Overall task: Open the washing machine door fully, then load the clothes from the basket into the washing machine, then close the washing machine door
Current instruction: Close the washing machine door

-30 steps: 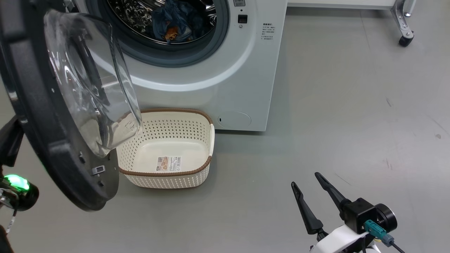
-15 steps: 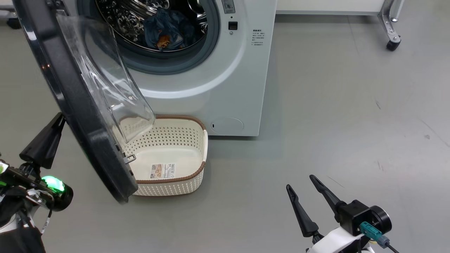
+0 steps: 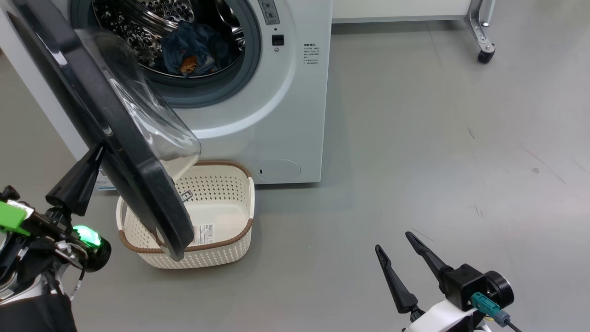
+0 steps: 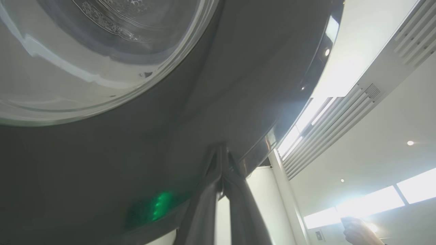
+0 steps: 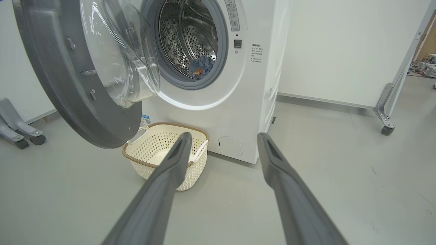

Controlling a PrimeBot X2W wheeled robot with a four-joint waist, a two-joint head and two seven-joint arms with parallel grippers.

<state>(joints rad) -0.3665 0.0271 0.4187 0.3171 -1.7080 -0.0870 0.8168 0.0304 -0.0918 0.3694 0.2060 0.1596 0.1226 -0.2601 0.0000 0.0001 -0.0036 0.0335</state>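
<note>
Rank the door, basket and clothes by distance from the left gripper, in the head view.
1. door: right beside the left gripper, on its right.
2. basket: low, just past the door's bottom edge.
3. clothes: farthest, inside the washing machine.

A scuffed grey floor [image 3: 438, 152] spread out below. A metal leg on a black caster [image 3: 482, 56] stood near the white wall [image 5: 340, 51]. Two grey wheeled feet [image 5: 20, 134] rested apart from it. Overhead ran a slatted ceiling vent [image 4: 340, 115]. A person's hand [image 4: 357, 232] showed beneath bright panels.
</note>
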